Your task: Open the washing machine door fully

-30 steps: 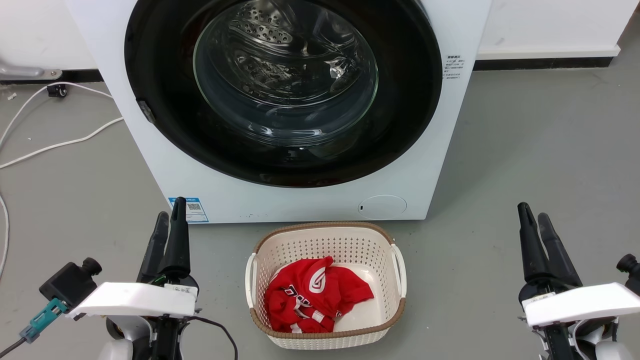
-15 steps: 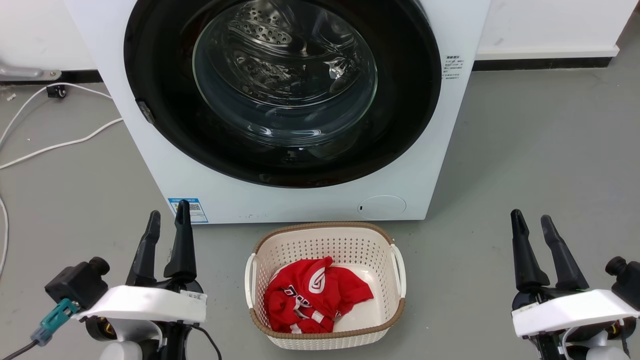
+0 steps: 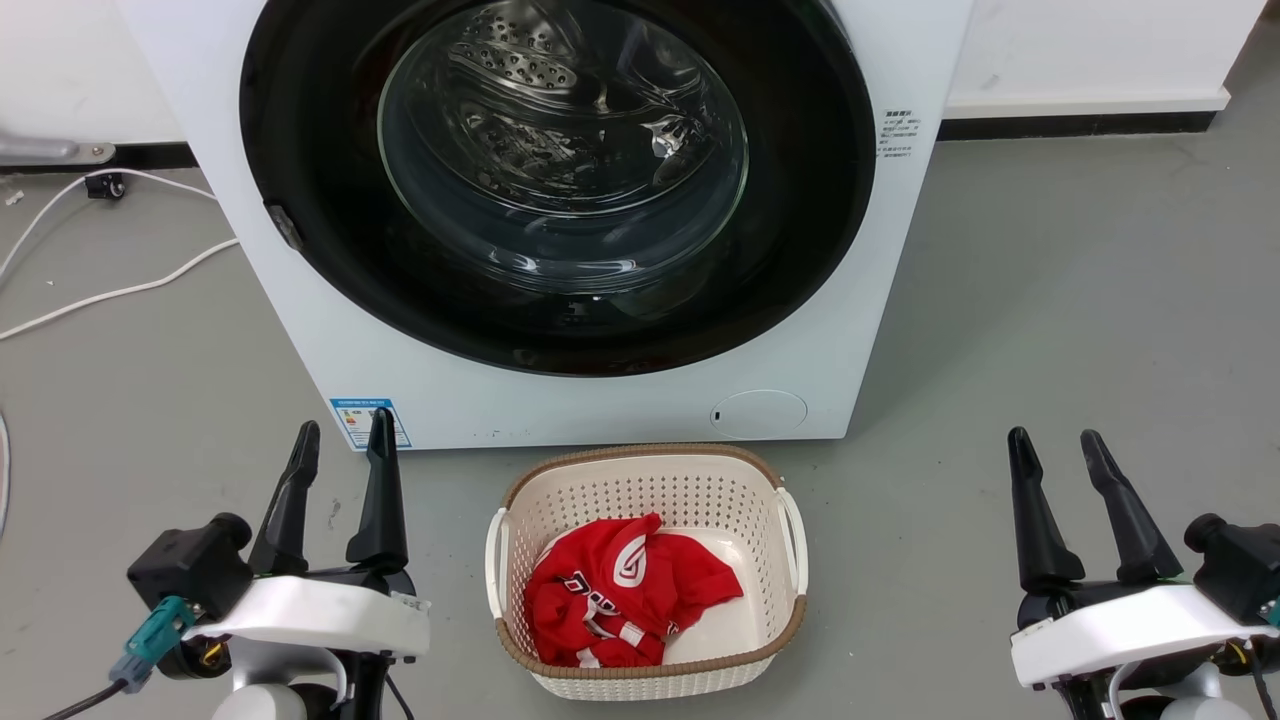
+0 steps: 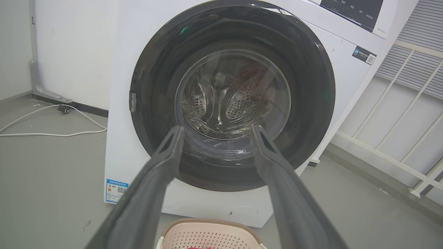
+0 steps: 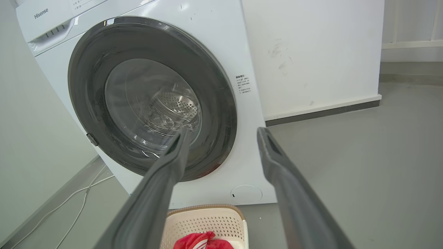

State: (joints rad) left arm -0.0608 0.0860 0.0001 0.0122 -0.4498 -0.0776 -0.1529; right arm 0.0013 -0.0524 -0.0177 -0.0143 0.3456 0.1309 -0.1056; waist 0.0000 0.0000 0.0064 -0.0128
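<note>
Two grippers are seen over bare grey floor [image 3: 1050, 300], the left gripper [image 3: 344, 422] and right gripper [image 3: 1054, 436] well apart either side of a basket [image 3: 645, 455]. Both are held fully open, empty and touching nothing. The washing machine door [image 3: 810, 200] is closed flush, beyond the basket.

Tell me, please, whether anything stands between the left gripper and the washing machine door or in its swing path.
Nothing visible between the left gripper and the washing machine door, just bare floor. The laundry basket sits before the machine, below the door's bottom edge, so it probably won't block the swing.
</note>
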